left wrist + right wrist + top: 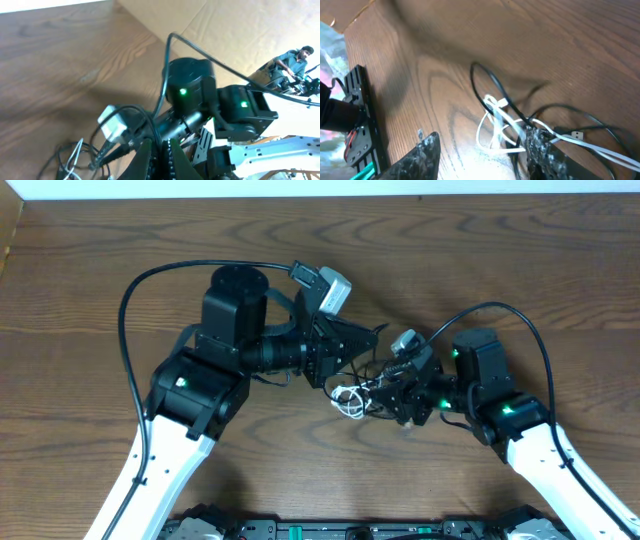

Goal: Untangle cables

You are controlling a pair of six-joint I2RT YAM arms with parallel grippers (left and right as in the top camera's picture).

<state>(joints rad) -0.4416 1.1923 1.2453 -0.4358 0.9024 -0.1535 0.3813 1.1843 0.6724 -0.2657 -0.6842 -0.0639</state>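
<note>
A thin white cable (348, 400) and a thin black cable (368, 372) lie tangled on the wooden table between my two grippers. My left gripper (372, 340) points right, just above the tangle. In the left wrist view its fingers (159, 145) are nearly closed with a dark strand between them, apparently the black cable. Loose loops of the black cable (60, 156) and white cable (73, 152) lie lower left. My right gripper (385, 402) is half open (482, 137) over the white loops (492, 114). The black cable (485, 75) arcs past its right finger.
The right arm's wrist and camera (112, 125) sit directly in front of the left gripper. Cardboard (225, 25) lines the far side of the table. A black frame (360, 120) stands at the left edge of the right wrist view. Thick arm wires (130, 290) arc over the table.
</note>
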